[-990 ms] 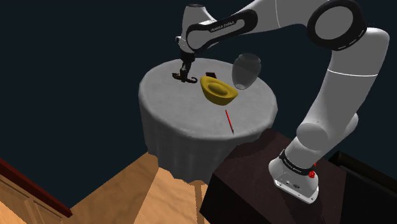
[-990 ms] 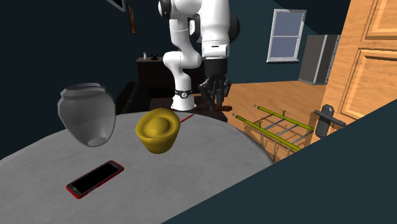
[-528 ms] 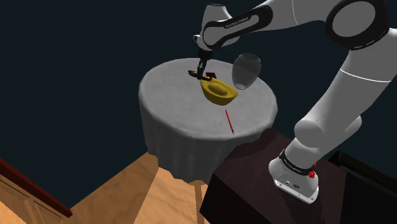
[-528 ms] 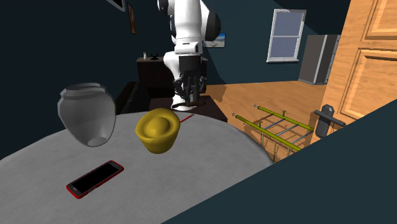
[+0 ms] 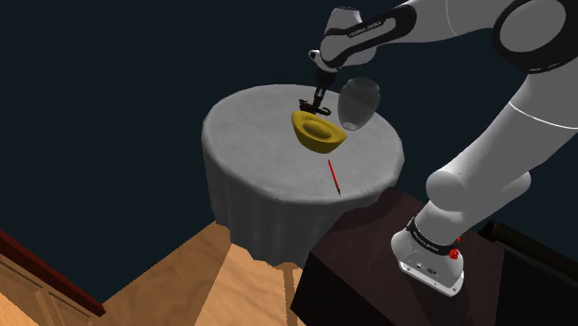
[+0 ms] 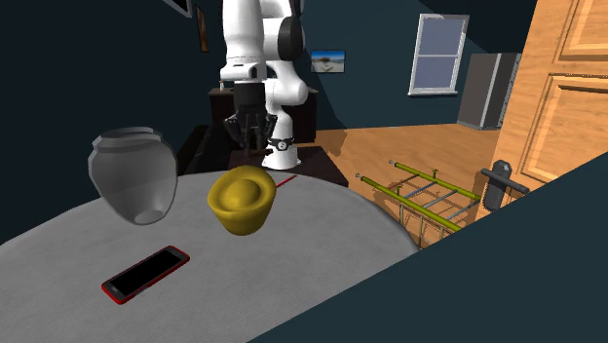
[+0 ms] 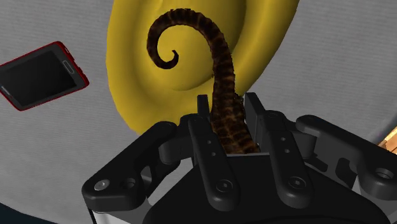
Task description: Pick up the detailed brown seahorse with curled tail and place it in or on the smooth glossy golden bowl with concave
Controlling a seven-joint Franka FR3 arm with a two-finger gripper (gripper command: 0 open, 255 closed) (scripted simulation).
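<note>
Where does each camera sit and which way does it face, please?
Shoulder view: high beside the stand, looking down on the round table; the arm reaches up and left to the gripper above the bowl.
Second exterior view: low across the table, facing the arm head-on, with the gripper above the bowl.
Wrist view: on the hand, looking along the fingers that clasp the seahorse over the bowl.
Shared: all three show the bowl; the second exterior and wrist views both show the phone.

bowl [image 5: 320,132]: on the table [image 5: 250,157]
jar [image 5: 358,102]: beside it, on the shoulder view's right
pen [image 5: 333,176]: between bowl and stand [image 5: 370,250]
phone [image 6: 146,275]: beyond the bowl
seahorse [image 7: 222,95]: above the bowl
</note>
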